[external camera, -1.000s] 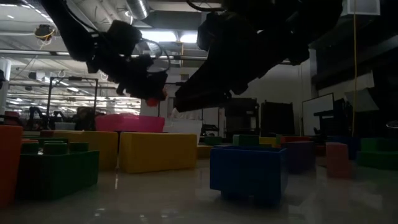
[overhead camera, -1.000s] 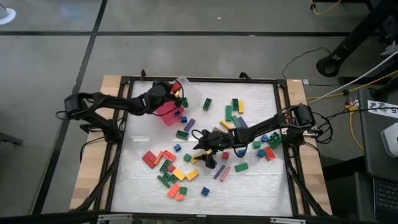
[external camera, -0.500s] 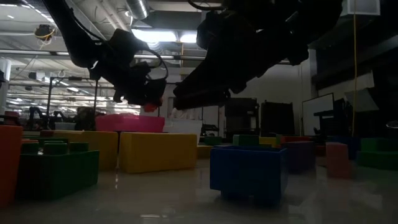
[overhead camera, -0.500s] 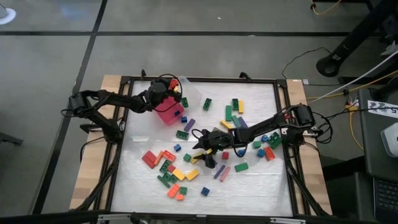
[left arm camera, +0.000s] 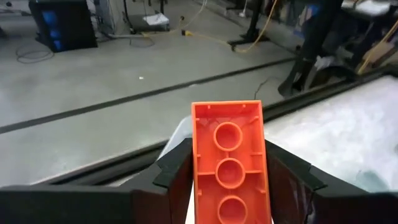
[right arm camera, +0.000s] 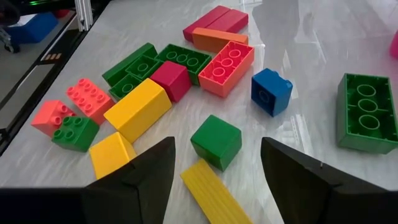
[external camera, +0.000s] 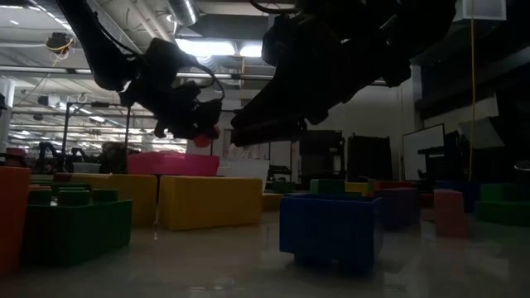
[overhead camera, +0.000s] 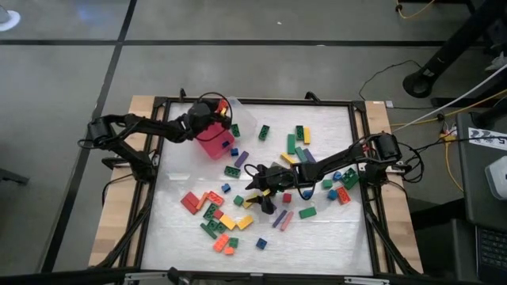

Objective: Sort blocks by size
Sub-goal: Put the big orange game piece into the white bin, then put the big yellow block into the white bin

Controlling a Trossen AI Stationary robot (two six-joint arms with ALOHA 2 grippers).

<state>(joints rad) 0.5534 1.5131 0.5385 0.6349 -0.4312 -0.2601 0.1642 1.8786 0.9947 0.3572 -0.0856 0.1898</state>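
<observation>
My left gripper (overhead camera: 217,109) is shut on an orange brick (left arm camera: 229,158) above the far side of the pink square tray (overhead camera: 214,145), next to the clear plastic tray (overhead camera: 247,119). The brick shows as a small red-orange spot in the low view (external camera: 204,137). My right gripper (overhead camera: 252,180) is open and empty, low over the middle of the table. Its fingers stand on either side of a small green block (right arm camera: 216,142) and a yellow bar (right arm camera: 208,186) without touching them. Many loose blocks (overhead camera: 218,214) lie flat on the white table. My left gripper pinches the orange brick's two long sides (left arm camera: 198,168) between its two fingers (left arm camera: 175,171). The brick lies along the fingers and sticks out past their tips, its hollow underside toward the wrist camera. It is lifted clear of the tray and the table.
Blocks lie in clusters at the near left (overhead camera: 207,207), far middle (overhead camera: 297,138) and right (overhead camera: 341,186). A blue block (external camera: 330,228) and yellow blocks (external camera: 211,201) stand close to the low camera. A black frame (overhead camera: 360,158) rims the table.
My left gripper has gone a little toward the table's far edge with the orange brick, still shut on it and still above the pink tray.
</observation>
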